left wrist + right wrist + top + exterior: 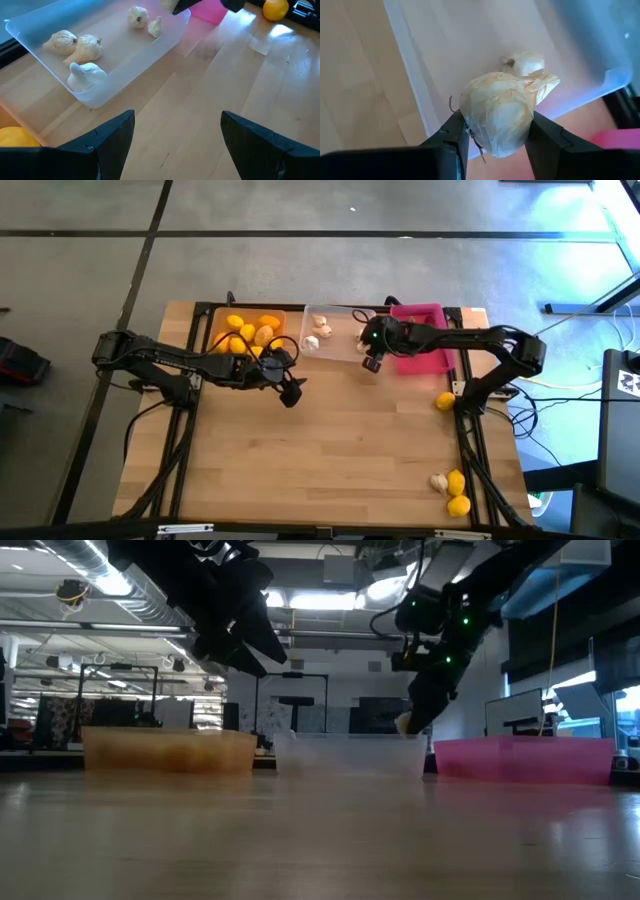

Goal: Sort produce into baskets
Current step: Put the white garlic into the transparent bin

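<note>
On the pale wooden slatted table [330, 450], the right gripper [495, 131] clamps a whitish papery garlic bulb [501, 112] above the clear plastic tray [335, 332]; the left gripper [172, 132], beside that tray, stands open and empty. A strip-lit workshop lies beyond.

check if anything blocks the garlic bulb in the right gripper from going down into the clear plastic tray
Nothing visible does. The right gripper holds the whitish papery garlic bulb above the clear shallow plastic tray, near its pink-tray side. The garlic pieces already inside leave bare floor.

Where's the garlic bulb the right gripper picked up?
The garlic bulb sits clamped in the right gripper, held above the clear tray, near that tray's edge next to the pink tray.
</note>
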`<action>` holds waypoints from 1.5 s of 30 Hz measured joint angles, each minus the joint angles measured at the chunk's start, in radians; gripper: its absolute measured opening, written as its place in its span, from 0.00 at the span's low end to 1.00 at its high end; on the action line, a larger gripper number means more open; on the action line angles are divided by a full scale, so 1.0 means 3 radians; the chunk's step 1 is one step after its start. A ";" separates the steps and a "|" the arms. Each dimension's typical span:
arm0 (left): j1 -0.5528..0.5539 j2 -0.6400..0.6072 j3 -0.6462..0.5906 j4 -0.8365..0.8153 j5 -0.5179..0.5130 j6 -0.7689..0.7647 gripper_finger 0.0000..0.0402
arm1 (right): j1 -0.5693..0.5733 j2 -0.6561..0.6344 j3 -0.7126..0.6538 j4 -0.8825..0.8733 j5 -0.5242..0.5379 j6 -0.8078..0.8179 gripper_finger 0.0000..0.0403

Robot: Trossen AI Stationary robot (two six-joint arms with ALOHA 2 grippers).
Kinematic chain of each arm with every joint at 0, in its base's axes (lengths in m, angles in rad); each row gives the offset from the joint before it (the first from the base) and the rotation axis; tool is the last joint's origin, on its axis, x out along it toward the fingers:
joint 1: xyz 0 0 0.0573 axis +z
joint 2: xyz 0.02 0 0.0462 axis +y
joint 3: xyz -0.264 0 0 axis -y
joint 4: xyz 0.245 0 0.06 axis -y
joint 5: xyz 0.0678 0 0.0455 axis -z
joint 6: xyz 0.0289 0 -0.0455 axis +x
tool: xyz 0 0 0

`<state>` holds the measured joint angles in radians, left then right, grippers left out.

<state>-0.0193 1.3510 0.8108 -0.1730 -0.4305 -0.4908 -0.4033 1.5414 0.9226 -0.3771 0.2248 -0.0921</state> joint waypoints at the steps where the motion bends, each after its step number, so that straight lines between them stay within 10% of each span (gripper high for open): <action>1: 0.0000 0.0000 0.0000 0.0001 0.0000 0.0000 0.73 | -0.0018 0.0025 0.0000 0.0002 -0.0039 0.0007 0.34; 19: 0.0000 0.0000 0.0000 0.0003 0.0000 0.0014 0.73 | -0.0033 0.0091 0.0000 0.0032 -0.0117 0.0028 0.66; 32: 0.0000 0.0000 0.0000 0.0006 -0.0001 0.0014 0.73 | 0.0177 -0.0478 0.0000 -0.0441 -0.0114 0.0054 0.64; 45: 0.0000 0.0000 0.0000 0.0019 -0.0001 0.0056 0.73 | 0.1189 -0.1351 0.0000 -0.1921 -0.0468 0.0818 0.64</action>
<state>-0.0193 1.3510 0.8108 -0.1673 -0.4308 -0.4740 -0.0465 1.1362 0.9226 -0.9533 0.0845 0.1532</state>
